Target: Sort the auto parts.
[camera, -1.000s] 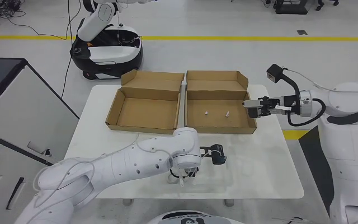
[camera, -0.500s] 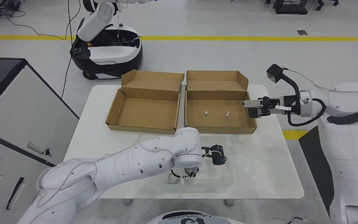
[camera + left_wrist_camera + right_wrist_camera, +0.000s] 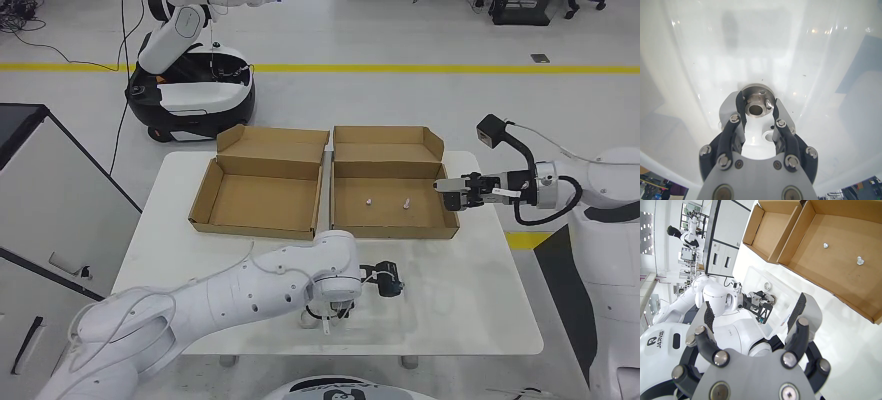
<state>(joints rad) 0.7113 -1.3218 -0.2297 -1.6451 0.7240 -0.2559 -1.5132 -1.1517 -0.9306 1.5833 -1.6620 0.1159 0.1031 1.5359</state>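
Observation:
A metal flanged hub stands in a clear plastic bin near the table's front. My left gripper is closing around it, still part open, black pads on both sides of the hub but not yet clamped on it. A metal ring lies in the same bin beside it. Two bolts lie in the right cardboard box. The left cardboard box holds nothing. My right gripper hangs open with nothing in it, over the right box's right edge.
The two open boxes stand side by side at the table's back, lids folded up. A white part lies under the left gripper in the bin. Bare white tabletop stretches along the front right.
My left wrist has dipped very slightly. The right arm has kept still.

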